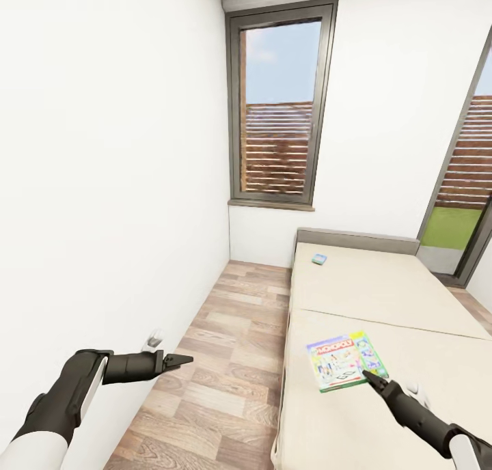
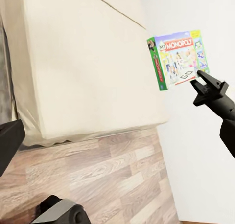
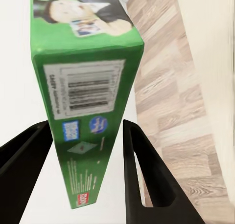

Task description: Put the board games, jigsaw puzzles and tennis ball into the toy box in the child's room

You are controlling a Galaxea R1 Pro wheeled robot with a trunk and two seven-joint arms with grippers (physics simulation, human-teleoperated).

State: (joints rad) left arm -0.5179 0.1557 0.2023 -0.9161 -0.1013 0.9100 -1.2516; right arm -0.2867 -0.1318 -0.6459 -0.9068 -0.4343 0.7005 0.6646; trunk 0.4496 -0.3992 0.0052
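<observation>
Step in hand: fetching first board game from bed; judged early in task, nothing yet seen in any toy box.
Green game: thin flat green printed box with red "Monopoly" banner [image 1: 346, 361], lifted clear of mattress in left wrist view, standing on edge in the air beside the bed, held at one corner.
Right gripper: black two-fingered gripper [image 1: 371, 376] clamped on a corner of the green box; in right wrist view, the two dark fingers [image 3: 142, 170] flank the barcoded edge, box between them.
Left gripper: black gripper [image 1: 179, 359] held out over wood-plank floor [image 1: 232, 347], near white wall, fingers spread wide open, nothing between them.
Blue game: small blue flat box [image 1: 319, 258] lying on far section of low beige bed [image 1: 383, 292], just below grey headboard [image 1: 355, 238].
Next move, judged: turn base away from bed toward table, keeping corner grip firm; thin hold at one corner may let box swing or slip.
Left to do, judged: blue box, then table toys.
</observation>
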